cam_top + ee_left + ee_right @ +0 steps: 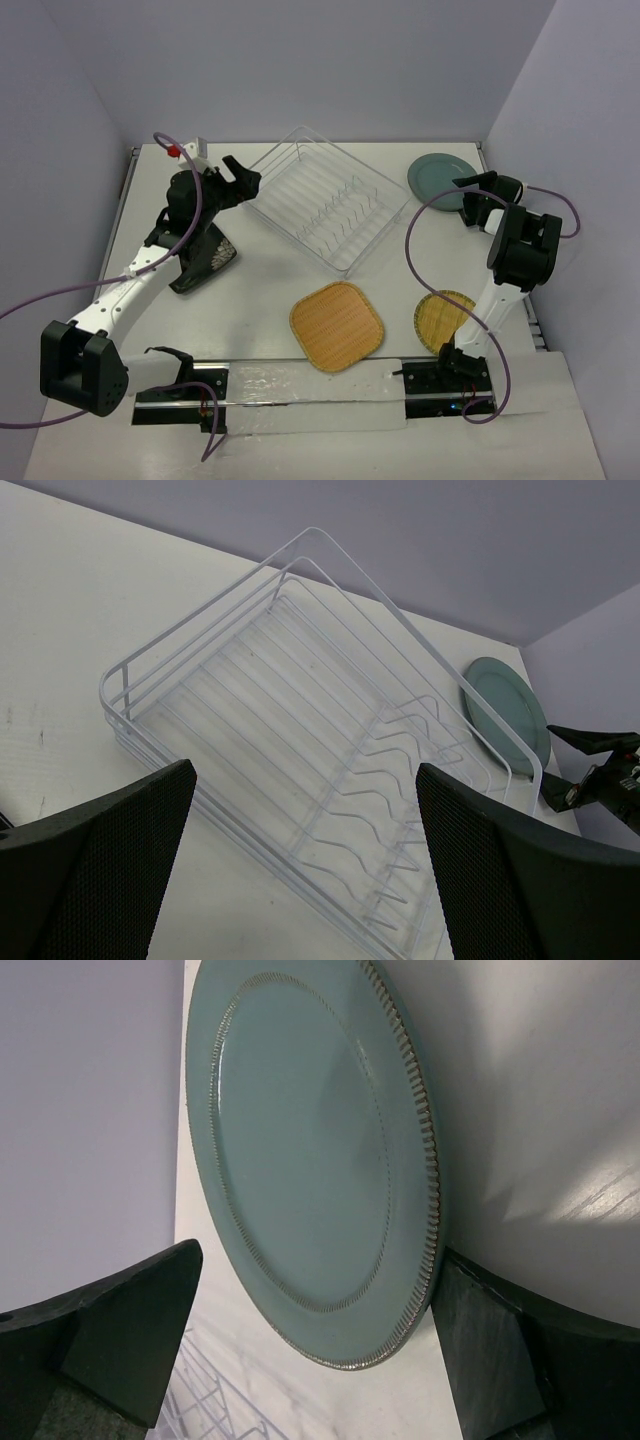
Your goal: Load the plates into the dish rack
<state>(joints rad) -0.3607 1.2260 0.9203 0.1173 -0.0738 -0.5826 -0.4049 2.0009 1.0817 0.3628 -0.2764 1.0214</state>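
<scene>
Plates of tan weave are seen nearest: rounded-square plate near centre, round plate to its right, partly hidden by the R arm; black leaf-pattern plate is found further back at left, under the L arm; dish rack is set mid-table, angled; left gripper is held by its left corner, fingers spread, nothing grasped; grey-blue plate is laid flat far right; right gripper is placed just beside it, fingers released.
</scene>
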